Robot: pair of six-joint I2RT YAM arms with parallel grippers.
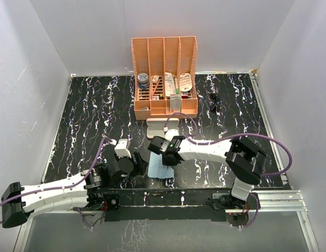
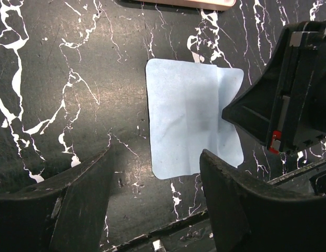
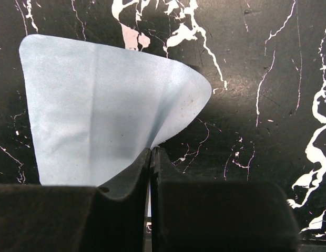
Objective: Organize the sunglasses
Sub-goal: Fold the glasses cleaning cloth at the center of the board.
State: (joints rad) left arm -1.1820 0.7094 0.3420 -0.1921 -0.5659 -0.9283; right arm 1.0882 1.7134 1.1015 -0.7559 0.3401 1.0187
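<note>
The sunglasses [image 1: 214,102], small and black, lie on the marble table right of the orange organizer, far from both grippers. A light blue cloth [image 3: 94,110] lies near the table's front edge, one side lifted. My right gripper [image 3: 151,151] is shut on the cloth's edge, which rises in a fold into the pinch. From above the right gripper [image 1: 167,156] sits over the cloth [image 1: 160,169]. My left gripper [image 2: 156,157] hangs open just left of the cloth [image 2: 189,121], nothing between its fingers; from above the left gripper [image 1: 138,159] is low at the front.
A pink glasses case [image 1: 163,127] lies in front of the orange organizer [image 1: 164,79], which holds several small items. The right arm's purple cable [image 1: 215,137] loops over the table's middle. The table's front rail [image 1: 179,197] runs just in front of the cloth.
</note>
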